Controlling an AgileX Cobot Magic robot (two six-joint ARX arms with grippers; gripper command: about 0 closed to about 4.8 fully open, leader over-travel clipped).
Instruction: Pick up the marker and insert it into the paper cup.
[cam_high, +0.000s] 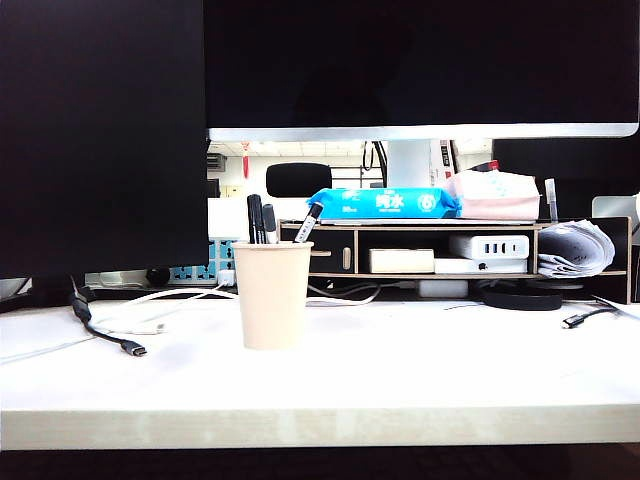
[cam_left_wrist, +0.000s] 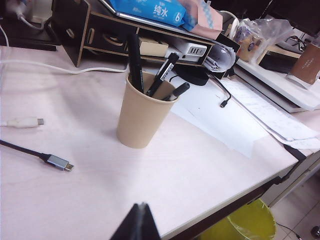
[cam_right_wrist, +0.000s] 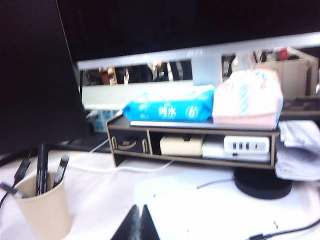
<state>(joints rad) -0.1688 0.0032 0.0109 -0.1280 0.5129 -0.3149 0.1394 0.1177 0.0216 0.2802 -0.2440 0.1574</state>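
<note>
The cream paper cup (cam_high: 272, 300) stands upright left of the table's middle. The long all-black marker (cam_high: 253, 216) stands in it beside other pens, its top above the rim. The left wrist view shows the cup (cam_left_wrist: 137, 120) and the marker (cam_left_wrist: 135, 57) from above. My left gripper (cam_left_wrist: 142, 205) is shut and empty, well back from the cup near the table's front edge. In the right wrist view the cup (cam_right_wrist: 42, 210) and the marker (cam_right_wrist: 42, 167) sit off to one side of my right gripper (cam_right_wrist: 139, 207), which is shut and empty. Neither gripper shows in the exterior view.
A wooden desk organiser (cam_high: 450, 250) with a blue wipes pack (cam_high: 385, 203) and a pink tissue pack (cam_high: 495, 195) stands behind the cup under a monitor. USB cables (cam_high: 125, 345) lie left of the cup. Papers (cam_left_wrist: 235, 120) lie to its right, and a yellow bin (cam_left_wrist: 250, 222) stands below the table edge.
</note>
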